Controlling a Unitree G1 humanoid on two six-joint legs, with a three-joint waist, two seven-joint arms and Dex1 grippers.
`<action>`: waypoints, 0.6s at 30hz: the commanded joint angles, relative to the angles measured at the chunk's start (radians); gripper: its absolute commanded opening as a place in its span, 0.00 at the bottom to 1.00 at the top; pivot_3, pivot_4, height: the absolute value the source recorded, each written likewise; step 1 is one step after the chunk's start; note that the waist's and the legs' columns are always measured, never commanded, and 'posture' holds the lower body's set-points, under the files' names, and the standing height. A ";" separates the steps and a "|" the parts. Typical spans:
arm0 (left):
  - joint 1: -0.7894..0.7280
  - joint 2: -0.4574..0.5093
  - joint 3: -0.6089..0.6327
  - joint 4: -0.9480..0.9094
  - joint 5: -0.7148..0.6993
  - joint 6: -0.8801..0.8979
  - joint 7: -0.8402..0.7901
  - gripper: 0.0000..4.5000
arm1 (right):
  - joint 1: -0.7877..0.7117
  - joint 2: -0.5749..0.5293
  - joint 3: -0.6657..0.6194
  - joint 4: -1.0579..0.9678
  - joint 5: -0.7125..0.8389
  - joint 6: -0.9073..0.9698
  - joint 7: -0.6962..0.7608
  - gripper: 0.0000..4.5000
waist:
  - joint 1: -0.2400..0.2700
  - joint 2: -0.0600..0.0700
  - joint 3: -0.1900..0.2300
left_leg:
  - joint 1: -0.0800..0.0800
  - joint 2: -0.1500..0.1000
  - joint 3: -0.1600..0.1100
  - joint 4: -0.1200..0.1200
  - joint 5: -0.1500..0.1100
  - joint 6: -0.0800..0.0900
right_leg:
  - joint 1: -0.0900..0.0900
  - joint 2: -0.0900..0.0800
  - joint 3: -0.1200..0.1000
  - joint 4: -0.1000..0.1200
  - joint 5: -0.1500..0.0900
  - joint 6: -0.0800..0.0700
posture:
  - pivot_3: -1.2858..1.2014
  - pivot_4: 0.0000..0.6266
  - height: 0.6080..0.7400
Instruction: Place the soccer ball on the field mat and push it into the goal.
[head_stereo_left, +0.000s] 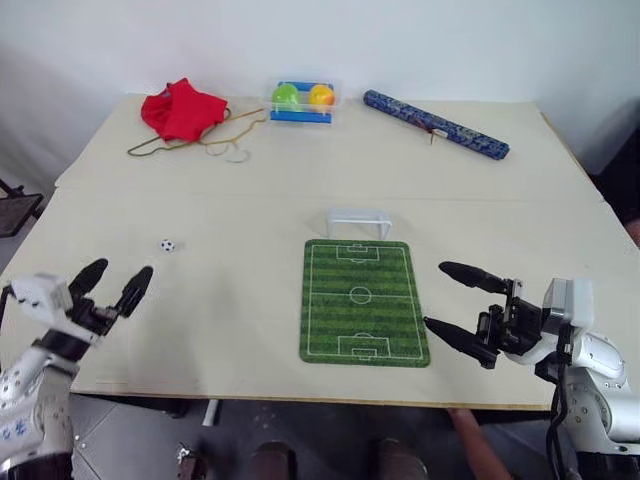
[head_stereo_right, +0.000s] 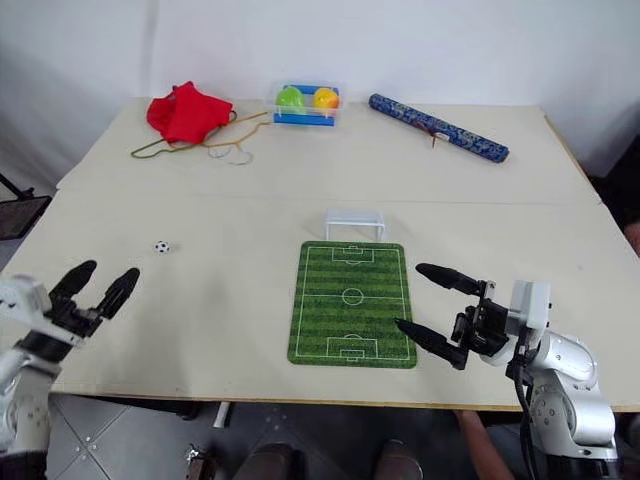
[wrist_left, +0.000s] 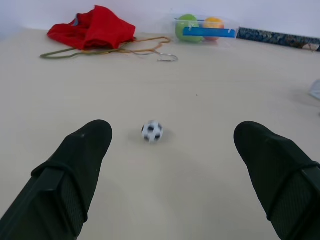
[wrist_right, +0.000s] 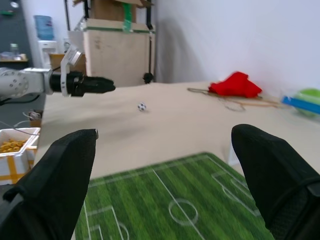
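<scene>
1. I see the tiny white soccer ball with black patches (head_stereo_left: 167, 245) lying on the pale worktop (head_stereo_left: 250, 200), well left of the flat green striped field mat (head_stereo_left: 362, 300).
2. My left gripper (head_stereo_left: 111, 282) sits near the ball, not touching it, fingers spread with nothing between them.
3. My right gripper (head_stereo_left: 463, 305) hovers just beside the mat's right edge, fingers spread and empty.
4. The small white plastic goal (head_stereo_left: 358, 222) stands at the mat's far end.

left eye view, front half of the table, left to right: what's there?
left gripper → soccer ball → field mat, with the goal at its far end → right gripper
</scene>
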 joint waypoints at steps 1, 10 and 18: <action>-0.142 0.041 -0.073 0.140 0.090 0.006 0.038 1.00 | 0.019 -0.014 -0.031 -0.005 -0.008 -0.030 0.013 1.00 | 0.004 0.000 0.000 | 0.000 0.000 0.000 0.000 0.000 0.000 | 0.000 0.001 0.000 0.000 0.000 0.000 | 0.52 0.24 1.00; -0.348 0.076 -0.136 0.457 0.177 -0.056 0.018 1.00 | 0.080 0.002 -0.051 -0.026 -0.010 -0.050 0.006 1.00 | -0.007 -0.002 0.000 | -0.002 0.000 0.004 0.000 0.000 0.000 | -0.005 0.001 0.004 0.003 0.000 0.000 | 0.52 0.24 1.00; -0.374 0.064 -0.148 0.550 0.187 -0.092 -0.013 0.74 | 0.123 0.015 -0.059 -0.021 -0.008 -0.088 0.007 1.00 | -0.006 -0.002 0.001 | -0.002 0.000 0.006 0.001 0.000 0.000 | -0.007 0.001 0.006 0.004 0.000 0.001 | 0.52 0.24 1.00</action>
